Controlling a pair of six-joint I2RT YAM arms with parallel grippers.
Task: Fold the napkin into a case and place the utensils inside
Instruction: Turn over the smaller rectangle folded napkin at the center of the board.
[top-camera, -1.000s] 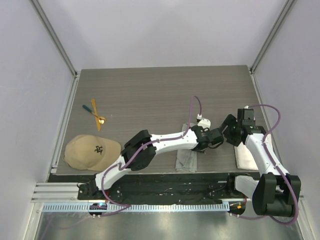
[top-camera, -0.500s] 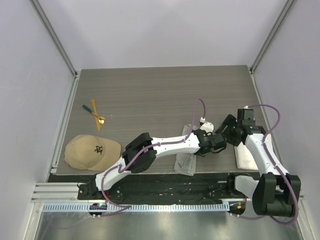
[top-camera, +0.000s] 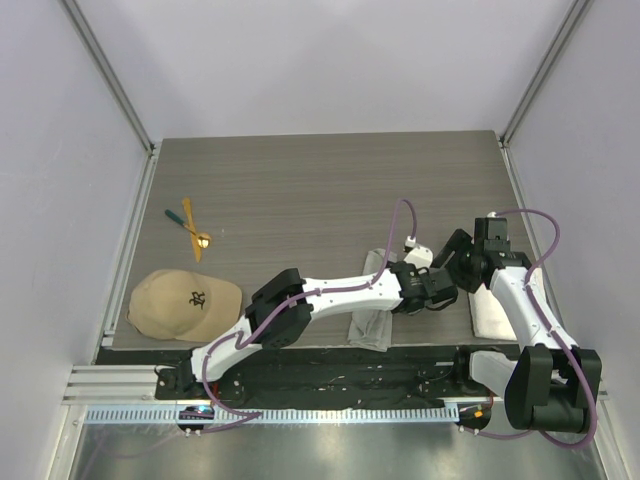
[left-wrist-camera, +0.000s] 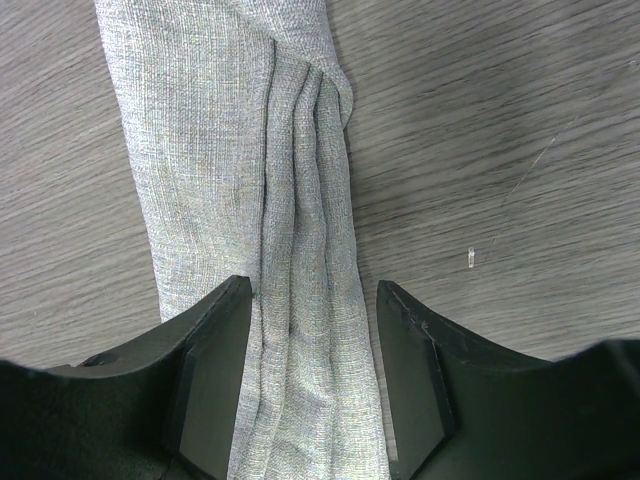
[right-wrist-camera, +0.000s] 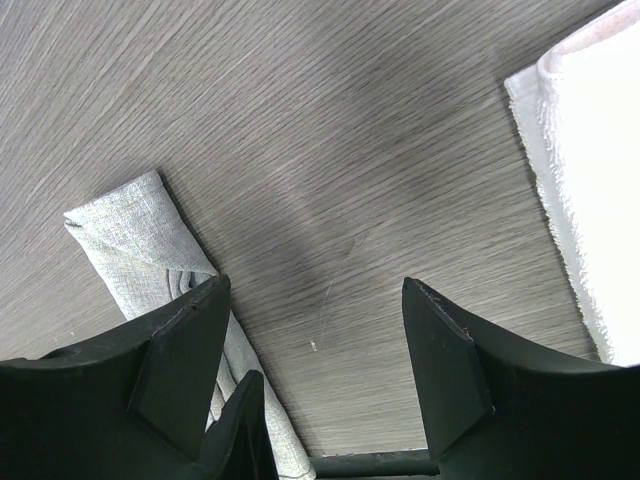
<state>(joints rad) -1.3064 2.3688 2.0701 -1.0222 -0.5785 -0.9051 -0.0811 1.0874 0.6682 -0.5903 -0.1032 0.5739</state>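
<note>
The napkin (top-camera: 368, 328) lies as a narrow, long folded strip near the table's front edge, partly under my left forearm. In the left wrist view the grey cloth (left-wrist-camera: 240, 150) runs away from me, its pleated right-hand folds between the jaws. My left gripper (left-wrist-camera: 312, 300) (top-camera: 398, 300) is open and straddles those folds, with the left finger on the cloth and the right finger beside it on the wood. My right gripper (right-wrist-camera: 315, 290) (top-camera: 448, 272) hangs open over bare table just right of the napkin (right-wrist-camera: 130, 240). The utensils (top-camera: 190, 228) lie together at the far left.
A thick white towel (top-camera: 492, 312) (right-wrist-camera: 590, 180) lies right of the right gripper, near the front edge. A tan cap (top-camera: 185, 303) sits at the front left. Walls close in the table on three sides.
My left gripper has slid along the napkin toward the front edge and a little right, its jaws narrowing slightly. The right gripper has barely moved.
</note>
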